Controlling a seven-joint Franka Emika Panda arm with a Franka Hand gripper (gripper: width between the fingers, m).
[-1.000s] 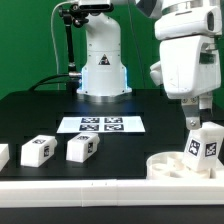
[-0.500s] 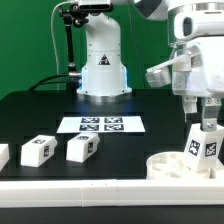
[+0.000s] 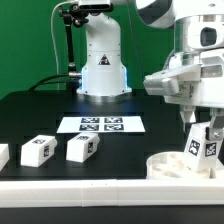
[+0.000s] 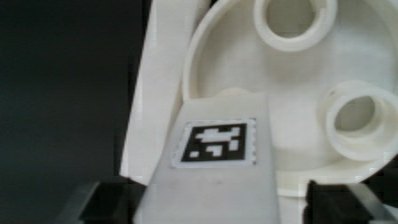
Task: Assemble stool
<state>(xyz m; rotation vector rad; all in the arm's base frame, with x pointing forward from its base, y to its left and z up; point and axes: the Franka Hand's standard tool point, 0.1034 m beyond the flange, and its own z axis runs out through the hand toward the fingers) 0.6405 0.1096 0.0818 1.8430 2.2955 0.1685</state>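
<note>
The stool's round white seat disc [image 3: 172,166] lies at the front of the exterior view's right, and shows up close in the wrist view [image 4: 338,70] with round holes. A white tagged leg [image 3: 203,146] stands on end on it, its tag [image 4: 217,143] facing the wrist camera. My gripper [image 3: 205,124] has come down over the leg's top, one finger on each side [image 4: 228,205]. One dark finger [image 4: 118,205] lies against the leg. The other finger [image 4: 338,205] still shows a thin strip of gap. Three more loose legs [image 3: 82,148] [image 3: 37,150] [image 3: 2,155] lie at the exterior view's left.
The marker board [image 3: 100,124] lies flat mid-table before the arm's white base [image 3: 101,70]. A long white rail [image 3: 70,187] runs along the front edge. A black stand [image 3: 68,45] rises at the back, against a green backdrop.
The gripper has lowered onto the standing leg and its fingers have drawn in from wide open to close beside it. The leg, seat and loose legs have not moved.
</note>
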